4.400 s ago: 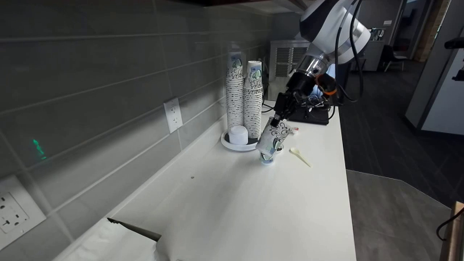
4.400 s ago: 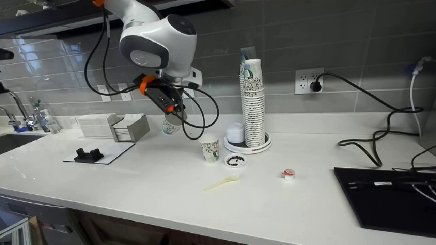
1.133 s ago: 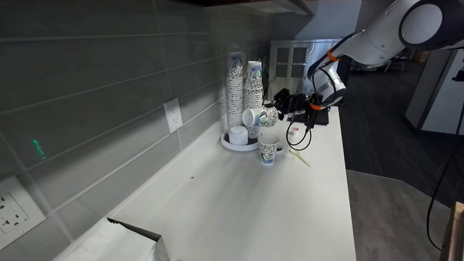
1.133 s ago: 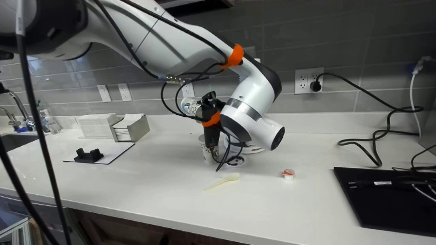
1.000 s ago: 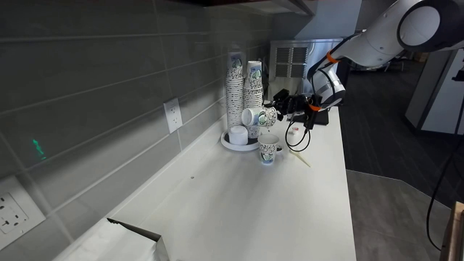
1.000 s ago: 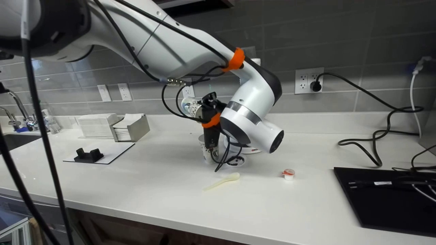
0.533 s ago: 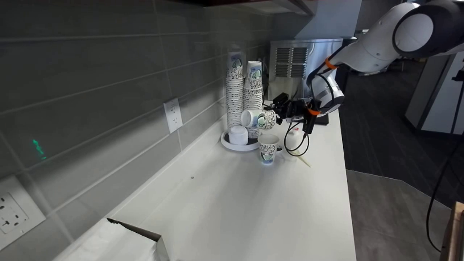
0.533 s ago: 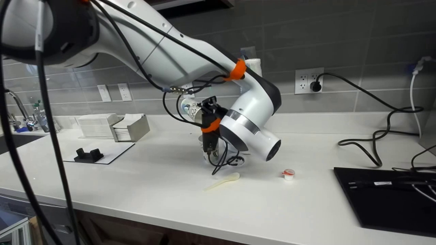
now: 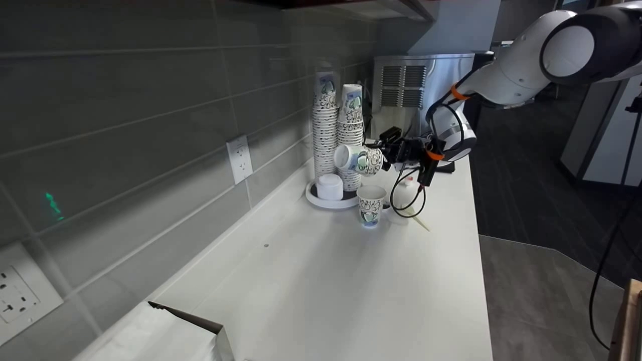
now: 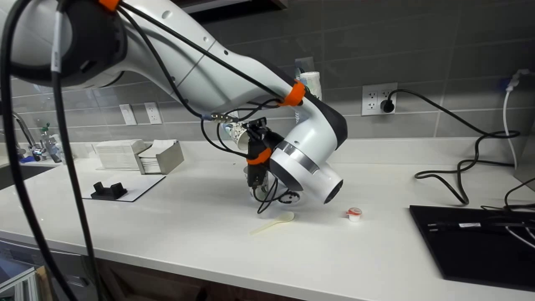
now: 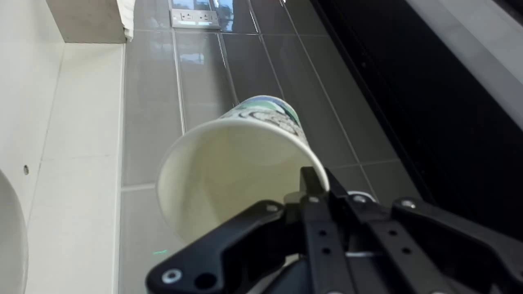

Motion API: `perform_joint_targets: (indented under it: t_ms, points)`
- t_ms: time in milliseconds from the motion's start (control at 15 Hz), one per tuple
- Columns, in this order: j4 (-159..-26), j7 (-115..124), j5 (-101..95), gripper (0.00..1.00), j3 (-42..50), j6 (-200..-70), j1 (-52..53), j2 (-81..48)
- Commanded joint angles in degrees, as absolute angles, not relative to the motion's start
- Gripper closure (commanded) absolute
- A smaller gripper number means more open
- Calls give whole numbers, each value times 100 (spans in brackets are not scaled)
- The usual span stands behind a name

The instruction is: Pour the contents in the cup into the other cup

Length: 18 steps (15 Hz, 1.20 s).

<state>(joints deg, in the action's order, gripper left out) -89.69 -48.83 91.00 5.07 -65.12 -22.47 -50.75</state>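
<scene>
A patterned paper cup (image 9: 365, 160) is held in the air on its side, its bottom toward the wall and its mouth tipped slightly down. It also shows in an exterior view (image 10: 238, 136). My gripper (image 11: 322, 181) is shut on its rim, one finger inside and one outside. In the wrist view the held cup's inside (image 11: 229, 175) shows pale walls and no contents that I can make out. A second patterned cup (image 9: 370, 204) stands upright on the counter just below the held cup's mouth. The gripper partly hides it in an exterior view (image 10: 262, 193). Its inside is partly hidden.
Tall cup stacks (image 9: 350, 145) and white lids (image 9: 330, 187) stand on a round tray (image 9: 328, 204) close behind. A lid with dark bits (image 10: 289, 197), a spoon (image 10: 273, 222) and a creamer pod (image 10: 354, 214) lie nearby. Gripper cables (image 9: 409, 213) hang low beside the standing cup.
Since 4.4 seconds ago the arm has swung round and the held cup has turned onto its side. In the last second it shifted slightly; a dark speck under its mouth is gone.
</scene>
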Motion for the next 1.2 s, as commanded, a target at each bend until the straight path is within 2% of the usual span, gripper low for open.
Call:
perform_joint_targets:
  t_ms: [0, 67, 133, 200, 267, 533, 1133]
  points:
    - [-8691, -4763, 9107, 99, 720, -6406, -2141, -5240]
    - [-8754, -4472, 9508, 99, 448, -5973, -2368, -5320]
    - [-8700, -4679, 9192, 99, 738, -6311, -2134, -5237]
    - [-8735, -4373, 9563, 99, 495, -5915, -2341, -5330]
    - [-8668, -4578, 9310, 99, 735, -6189, -2153, -5288]
    - [-8723, -4429, 9360, 99, 765, -6191, -2116, -5226]
    - [-9520, -4256, 8323, 99, 1267, -7938, -1161, -3654]
